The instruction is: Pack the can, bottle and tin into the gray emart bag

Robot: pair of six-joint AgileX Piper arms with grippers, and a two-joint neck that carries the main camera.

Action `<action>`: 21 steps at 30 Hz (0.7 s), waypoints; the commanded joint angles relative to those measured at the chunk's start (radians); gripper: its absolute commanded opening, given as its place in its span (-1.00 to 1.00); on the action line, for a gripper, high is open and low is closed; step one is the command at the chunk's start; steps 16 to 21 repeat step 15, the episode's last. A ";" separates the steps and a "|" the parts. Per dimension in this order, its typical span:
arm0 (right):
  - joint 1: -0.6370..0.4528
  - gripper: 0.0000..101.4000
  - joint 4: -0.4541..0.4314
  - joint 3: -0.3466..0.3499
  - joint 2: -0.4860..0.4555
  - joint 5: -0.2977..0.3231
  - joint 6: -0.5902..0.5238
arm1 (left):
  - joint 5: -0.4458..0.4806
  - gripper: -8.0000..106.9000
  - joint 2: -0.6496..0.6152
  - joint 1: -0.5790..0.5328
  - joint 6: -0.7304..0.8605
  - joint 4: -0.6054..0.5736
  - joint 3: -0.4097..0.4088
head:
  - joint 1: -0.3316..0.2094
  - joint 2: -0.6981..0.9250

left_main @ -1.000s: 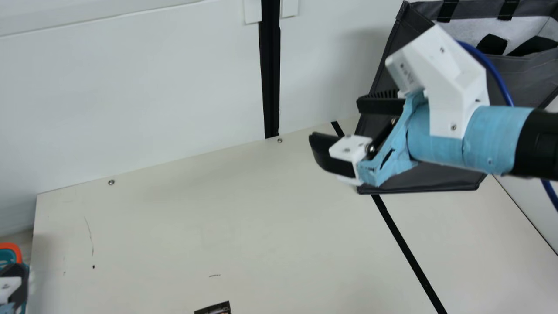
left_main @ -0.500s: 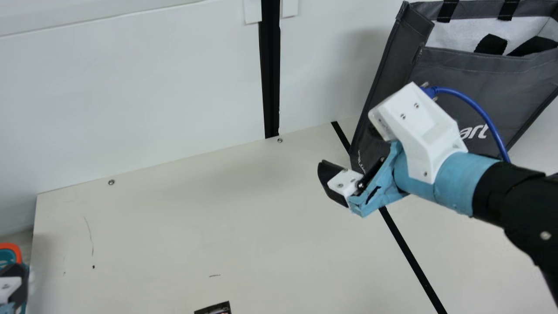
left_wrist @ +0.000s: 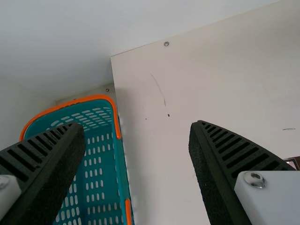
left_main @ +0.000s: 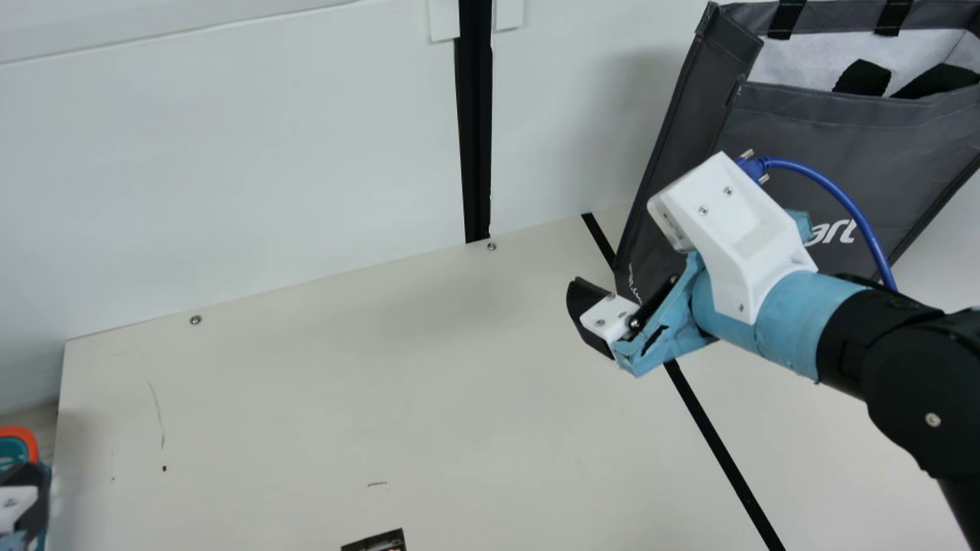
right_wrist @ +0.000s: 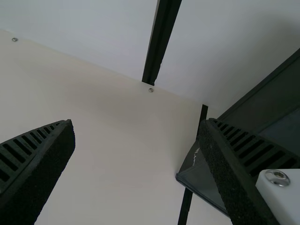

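Right gripper [right_wrist: 138,123]: lower in the main view than a second ago, down from in front of the bag's upper part; fingers spread, nothing between them.
Dark-edged item [left_main: 377,541]: flat at the near edge of the bench [left_main: 329,398]; I can't tell what it is, possibly something still to pack.
Left gripper [left_wrist: 138,125]: over the bench's side, fingers wide apart and unloaded.
Teal basket [left_wrist: 123,164]: just beside the bench, orange trim on its rim.
Gray emart bag [left_main: 827,145]: upright at the far side, behind my right arm, mouth open, black straps [left_main: 863,78] inside.
Packing: I can't place the can, bottle or tin, nor tell how deep the bag is filled. With both grippers unloaded, I judge a drop may be done; what's left I can't confirm.
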 commanded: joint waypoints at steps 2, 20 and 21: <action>0.000 0.79 0.000 0.000 0.000 0.000 0.000 | 0.000 0.71 0.000 0.000 0.000 0.000 0.000 | -0.023 -0.001; 0.000 0.79 0.000 0.000 0.000 0.000 0.000 | 0.000 0.71 0.000 0.000 0.000 0.000 0.000 | -0.023 -0.001; 0.000 0.79 0.000 0.000 0.000 0.000 0.000 | 0.000 0.71 0.000 0.000 0.000 0.000 0.000 | -0.023 -0.001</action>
